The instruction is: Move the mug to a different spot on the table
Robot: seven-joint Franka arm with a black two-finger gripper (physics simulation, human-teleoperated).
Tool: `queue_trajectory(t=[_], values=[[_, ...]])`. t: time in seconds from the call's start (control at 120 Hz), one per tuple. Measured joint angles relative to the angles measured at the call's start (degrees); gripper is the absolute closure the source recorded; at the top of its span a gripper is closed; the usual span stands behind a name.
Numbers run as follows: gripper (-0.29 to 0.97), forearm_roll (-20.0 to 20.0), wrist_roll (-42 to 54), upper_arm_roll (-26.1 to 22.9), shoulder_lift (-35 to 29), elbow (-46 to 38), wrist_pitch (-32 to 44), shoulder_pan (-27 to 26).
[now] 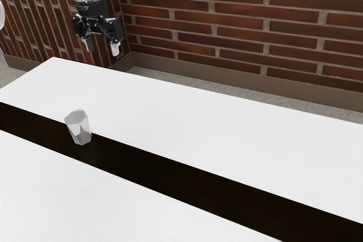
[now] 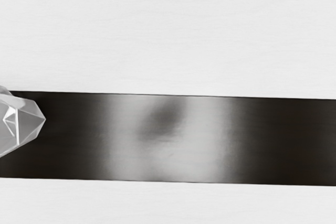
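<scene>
A brick wall backs the scene, and in front of it the white counter stretches across the exterior view, crossed by a glossy dark band that runs from that view's left down toward its right. The robot's hand hangs high at the exterior view's upper left, in front of the bricks, with its two fingers spread apart and nothing between them. The mug, a pale faceted thing, stands on the counter well below the hand, on the dark band at its far edge where it meets the white surface; the wrist view catches it at the margin of the same band, off to one side of the point beneath the hand and not directly under it. Judged from this, the task has hardly begun (nothing about the mug suggests it has been handled): the hand is not near it, and the whole of the work remains, namely coming down over the mug, closing on it, lifting it, carrying it to a different place on the counter and letting it go there.
</scene>
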Motion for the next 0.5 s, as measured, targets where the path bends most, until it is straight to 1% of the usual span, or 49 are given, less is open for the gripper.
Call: queue_trajectory(t=[0.142,0.258,0.308,0.408,0.5], values=[[0.0,0.26,-0.08,0.16,0.07,-0.03,0.66,0.36],[0.0,0.34,-1.06,1.64,0.9,-0.03,1.31,1.06],[0.0,0.31,-1.77,1.92,1.25,-0.1,2.03,2.12],[0.0,0.52,-4.77,2.09,1.4,-0.46,3.41,3.17],[0.0,1.85,-8.03,2.23,1.21,-1.72,5.94,3.31]])
